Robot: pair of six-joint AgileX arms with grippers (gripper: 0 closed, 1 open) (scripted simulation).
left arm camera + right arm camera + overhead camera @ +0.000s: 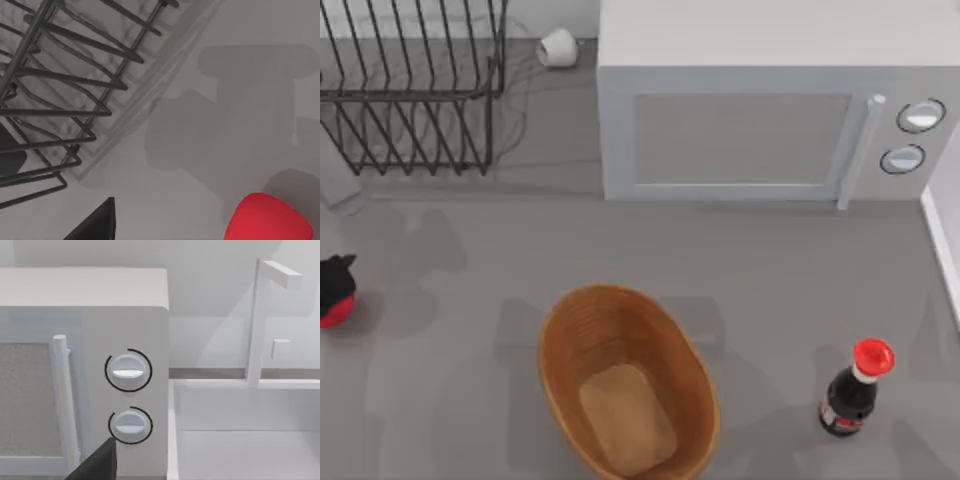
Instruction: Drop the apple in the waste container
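Note:
The apple, small, glossy and red, lies on the table at the far left edge. My left gripper hangs just above it, open, with nothing held. In the left wrist view the apple sits off to one side of a dark finger, apart from it. The waste container, an oval tan basket with ribbed walls, stands at the front middle of the table with nothing in it. My right gripper is parked and open, facing the microwave knobs, with one finger showing.
A black wire rack stands at the back left, close behind the apple. A white microwave fills the back right. A dark bottle with a red cap stands at the front right. A small white object lies between the rack and the microwave.

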